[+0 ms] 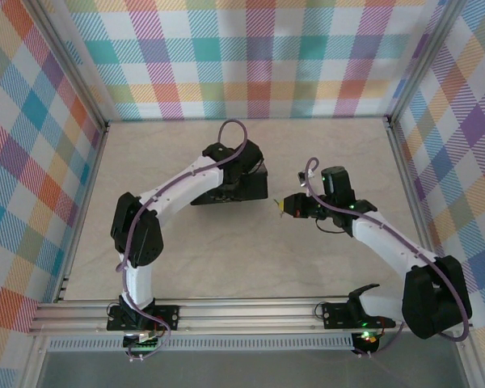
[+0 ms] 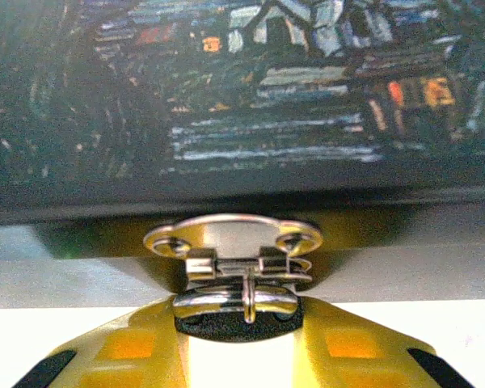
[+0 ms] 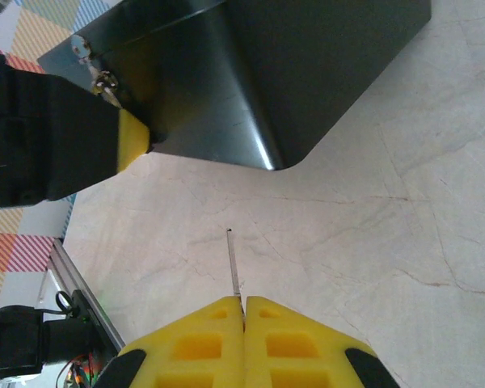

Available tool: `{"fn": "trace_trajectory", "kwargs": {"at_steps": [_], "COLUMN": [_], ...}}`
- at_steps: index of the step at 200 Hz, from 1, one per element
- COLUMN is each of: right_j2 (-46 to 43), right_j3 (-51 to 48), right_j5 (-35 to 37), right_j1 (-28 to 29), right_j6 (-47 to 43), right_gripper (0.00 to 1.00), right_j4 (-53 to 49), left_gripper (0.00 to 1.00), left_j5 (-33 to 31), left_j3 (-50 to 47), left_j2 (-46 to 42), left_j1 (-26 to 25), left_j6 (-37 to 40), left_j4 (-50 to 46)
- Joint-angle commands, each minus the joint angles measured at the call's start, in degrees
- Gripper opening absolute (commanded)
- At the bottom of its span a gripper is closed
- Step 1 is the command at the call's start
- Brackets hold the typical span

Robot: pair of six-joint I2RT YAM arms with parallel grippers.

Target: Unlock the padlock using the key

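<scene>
Over on the left, the left arm reaches toward the middle of the table [image 1: 226, 267]. A black box [image 3: 291, 73] with a swirly blue-and-yellow painted lid lies there, somewhat nearer the far edge than the near one. The left gripper [image 2: 241, 330] is at the box's side, its yellow fingers [image 2: 121, 347] drawn in narrow around the padlock [image 2: 241, 304]. A small dark body sits between the tips, and its silvery loop meets the hinged silvery hasp [image 2: 233, 239] riveted to the box. Right of the box, about midway between the table's left and right edges, the right gripper [image 3: 244, 310] points toward it. Its fingers are pressed together on the key [image 3: 235, 263], a thin pale sliver jutting straight out from the tips toward the box's dark wall. The key's tip is clear of the box and apart from the padlock.
</scene>
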Motion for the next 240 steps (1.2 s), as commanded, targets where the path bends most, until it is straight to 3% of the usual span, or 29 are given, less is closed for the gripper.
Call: {"fn": "trace_trajectory", "kwargs": {"at_steps": [1,39,82,117,201,240], "right_j2": [-2.17,-4.76,-6.17,-6.32,-7.59,-7.60], "right_j3": [1.42,2.12,2.95,3.55,2.90,3.37], "right_j5": [-0.40,-1.70,-2.03,-2.81,-3.43,-3.92], "right_j1": [-0.21,-0.25,-0.26,-0.21,-0.27,-0.12], "right_j6": [-1.28,-1.56,-2.31,-1.95,-0.98,-0.98], "right_gripper": [0.00,0.00,0.00,0.00,0.00,0.00], "right_j4": [-3.04,-6.13,-7.86,-7.62,-7.92,-8.32], "left_gripper": [0.13,0.13,0.16,0.25,0.28,0.40], "left_j5": [2.45,7.03,6.74,10.23,18.19,19.11], "left_j3": [3.82,6.52,14.88,15.52,15.93,16.07], "left_j2": [-4.83,-3.87,-1.79,-0.78,1.49,1.97], "left_j1": [-0.61,-0.56,-0.61,-0.43,1.23,2.62], "left_j6": [-1.01,-4.57,-7.03,-8.42,-10.41,-10.06], "left_j4": [-5.97,-12.58,-20.81,-21.26,-21.61,-21.01]}}
